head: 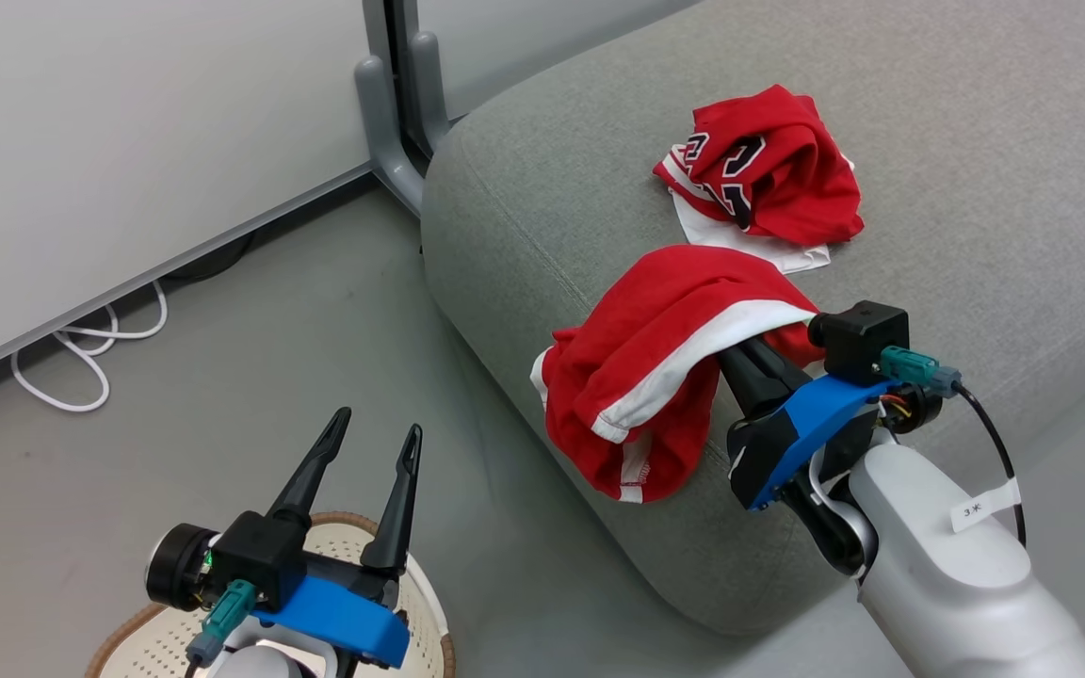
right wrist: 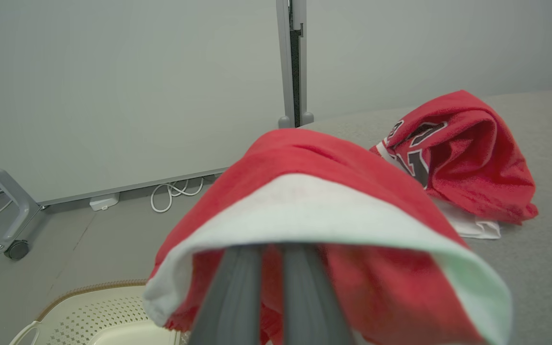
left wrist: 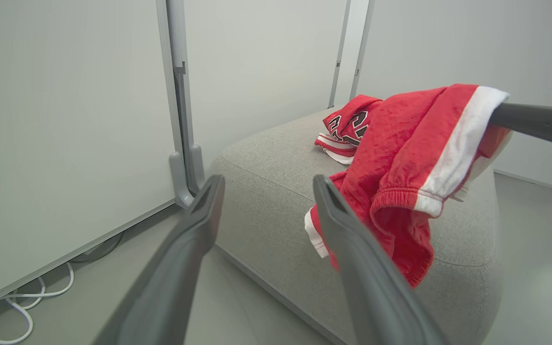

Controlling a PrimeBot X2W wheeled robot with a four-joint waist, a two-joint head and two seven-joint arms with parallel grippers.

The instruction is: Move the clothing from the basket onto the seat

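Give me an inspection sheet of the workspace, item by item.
Surface: grey seat, bare apart from the jersey.
Job's things: jersey crumpled on the seat; striped garment hanging from the right gripper at the seat's edge; basket on the floor below the left gripper.
Clutter: nothing seen.
Grippers: left jaws open, empty; right jaws closed in the striped garment.
Cables: white cable looped by the wall.
Surroundings: pale wall panels, grey post, grey floor.

Left claw (head: 379, 422): 2 long dark fingers spread apart, pointing up, empty. Right claw (head: 752, 365): pale forearm (head: 938, 565) extended forward, 2 fingers nearly together, closed on the red white-striped fabric garment (head: 637, 377) draped over them.
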